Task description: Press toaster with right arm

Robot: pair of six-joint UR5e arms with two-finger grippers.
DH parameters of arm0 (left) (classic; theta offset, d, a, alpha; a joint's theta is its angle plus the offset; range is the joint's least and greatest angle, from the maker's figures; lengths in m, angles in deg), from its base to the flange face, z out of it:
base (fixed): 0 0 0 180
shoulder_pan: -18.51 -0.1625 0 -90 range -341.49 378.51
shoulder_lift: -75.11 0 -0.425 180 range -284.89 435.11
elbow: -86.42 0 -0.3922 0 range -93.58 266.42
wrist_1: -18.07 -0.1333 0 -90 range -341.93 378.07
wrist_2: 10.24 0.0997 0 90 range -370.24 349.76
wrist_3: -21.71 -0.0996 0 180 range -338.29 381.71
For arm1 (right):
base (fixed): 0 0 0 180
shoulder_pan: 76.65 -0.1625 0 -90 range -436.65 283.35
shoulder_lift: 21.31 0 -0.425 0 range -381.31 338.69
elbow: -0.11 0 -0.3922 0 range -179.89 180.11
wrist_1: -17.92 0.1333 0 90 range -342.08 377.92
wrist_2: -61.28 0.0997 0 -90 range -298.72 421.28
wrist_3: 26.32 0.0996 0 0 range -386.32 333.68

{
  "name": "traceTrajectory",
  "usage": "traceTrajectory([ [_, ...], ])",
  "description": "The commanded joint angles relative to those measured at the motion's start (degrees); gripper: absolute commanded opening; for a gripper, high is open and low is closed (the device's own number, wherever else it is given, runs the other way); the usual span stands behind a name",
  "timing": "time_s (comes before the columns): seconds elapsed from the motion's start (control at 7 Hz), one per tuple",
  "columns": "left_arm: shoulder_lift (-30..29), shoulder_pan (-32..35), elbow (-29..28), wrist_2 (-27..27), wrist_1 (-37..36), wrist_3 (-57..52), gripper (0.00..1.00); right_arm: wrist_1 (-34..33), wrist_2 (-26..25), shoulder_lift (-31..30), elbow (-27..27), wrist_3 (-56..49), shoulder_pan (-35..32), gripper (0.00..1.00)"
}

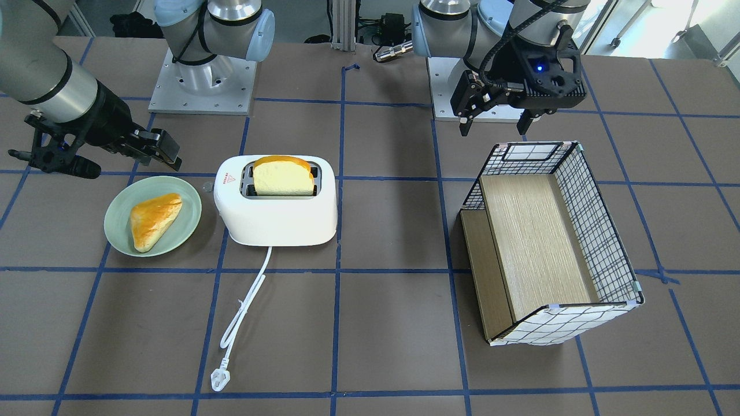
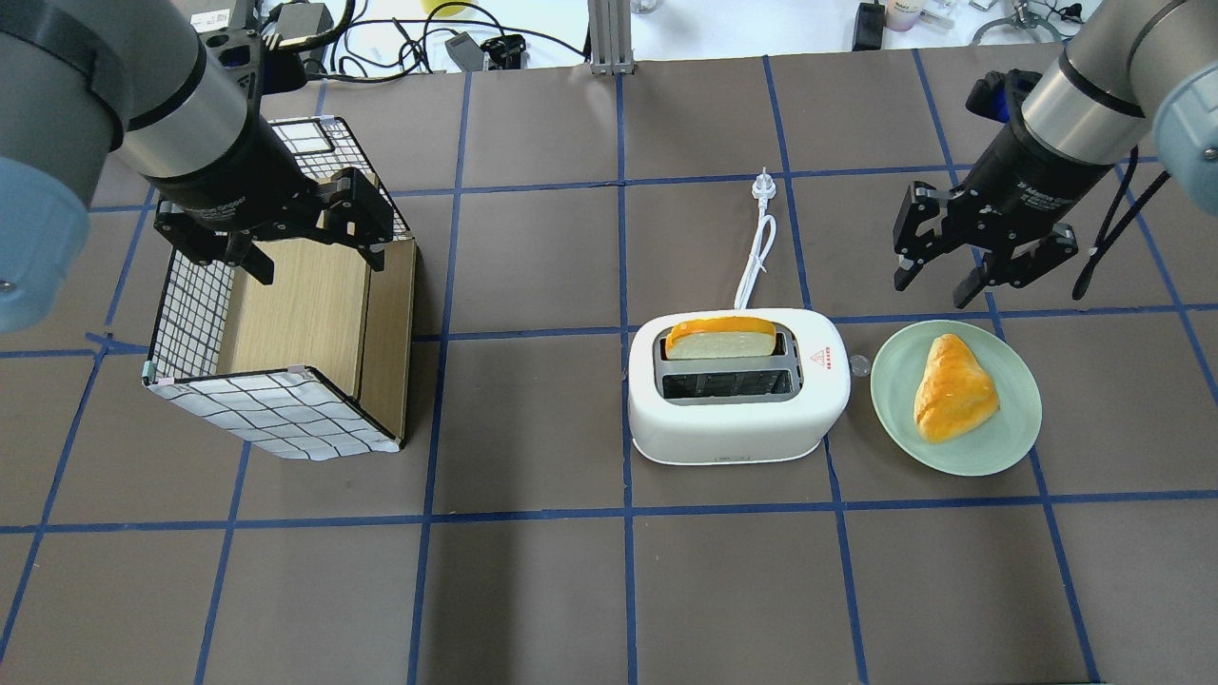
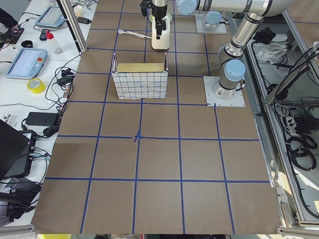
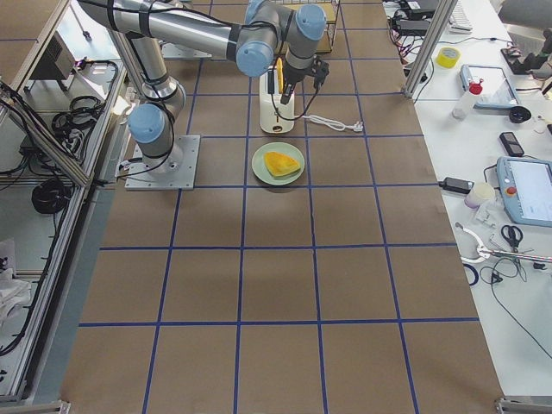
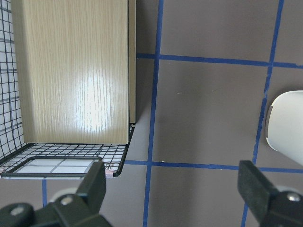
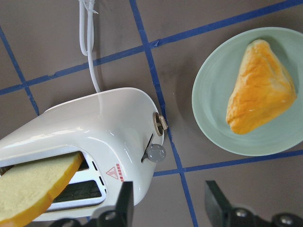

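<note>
The white toaster stands on the table with a slice of bread sticking out of one slot. It also shows in the overhead view. Its grey lever knob is on the end that faces the plate and sits high in its slot. My right gripper is open and empty, hovering beyond the plate and to the side of the toaster's knob end, apart from it. In the right wrist view the right gripper is over the table just beside the knob. My left gripper is open and empty above the basket.
A green plate with a golden pastry lies next to the toaster's knob end. The toaster's white cord and plug trail away from the robot. A wire basket with a wooden floor stands under my left gripper.
</note>
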Motion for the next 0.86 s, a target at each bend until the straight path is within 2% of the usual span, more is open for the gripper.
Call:
traceTrajectory([
  [0.0, 0.0, 0.0, 0.05, -0.05, 0.0, 0.0, 1.0, -0.35, -6.45, -1.94, -1.58, 0.09, -0.39, 1.0],
  [0.29, 0.0, 0.0, 0.05, 0.04, 0.0, 0.0, 1.0, -0.71, -8.15, -3.18, -3.6, 1.48, -1.35, 1.0],
  [0.71, 0.0, 0.0, 0.05, -0.05, 0.0, 0.0, 1.0, -3.24, -9.9, -2.48, -5.1, 12.38, -11.61, 1.0],
])
